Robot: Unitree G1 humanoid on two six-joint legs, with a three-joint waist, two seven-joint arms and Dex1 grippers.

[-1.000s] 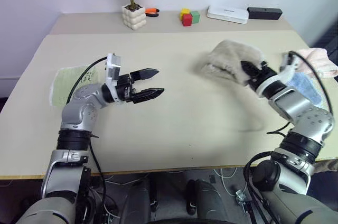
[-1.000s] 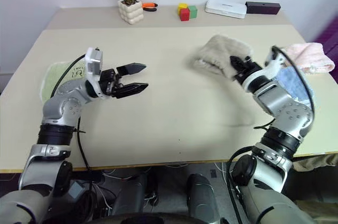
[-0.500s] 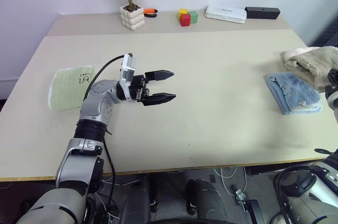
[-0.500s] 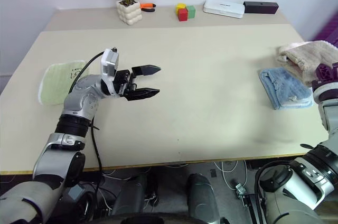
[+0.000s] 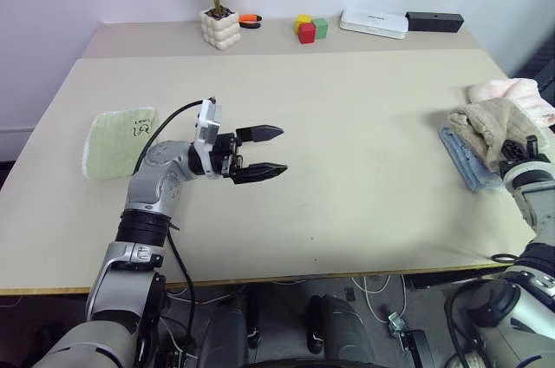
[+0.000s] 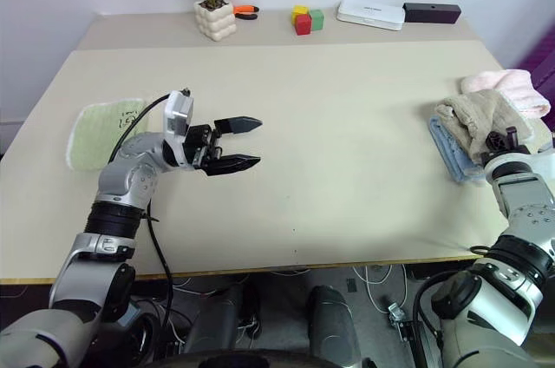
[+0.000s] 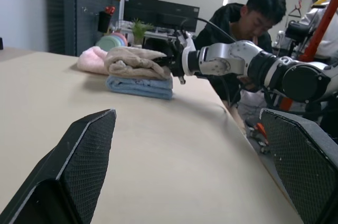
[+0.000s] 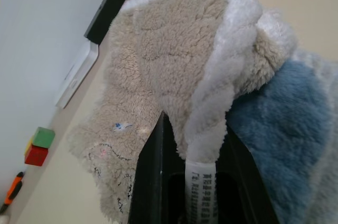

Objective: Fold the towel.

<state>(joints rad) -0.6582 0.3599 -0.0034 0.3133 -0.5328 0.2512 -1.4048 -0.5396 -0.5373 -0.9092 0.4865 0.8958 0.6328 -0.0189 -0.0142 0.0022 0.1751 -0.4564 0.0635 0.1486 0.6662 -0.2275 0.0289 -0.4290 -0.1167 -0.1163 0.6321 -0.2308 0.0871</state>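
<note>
The towel [image 5: 496, 122], beige with a whitish edging, is seen bunched at the right edge of the desk [image 5: 347, 142], resting on the blue folded cloth [image 5: 460, 153] and touching a pink cloth [image 5: 513, 92] behind it. The right gripper [image 5: 519, 149] is closed on the towel's stitched edge; in the right wrist view the edging and a small printed label are pinched between the two black jaws, with beige pile draped over them. The grip on the hem is judged to serve for carrying the bundle, since a hem gives a firm, thin hold. The towel is crumpled rather than laid flat, so the folding itself is judged not yet done, or done only loosely; which cannot be told. The left gripper [image 5: 260, 153] hangs above the bare middle of the desk, jaws wide and empty, pointed toward the robot's right, well apart from the towel; it is judged to be kept ready. A light-green cloth [image 5: 117, 141] lies flat at the left. In the left wrist view a person [image 7: 248, 23] is seen beyond the desk.
</note>
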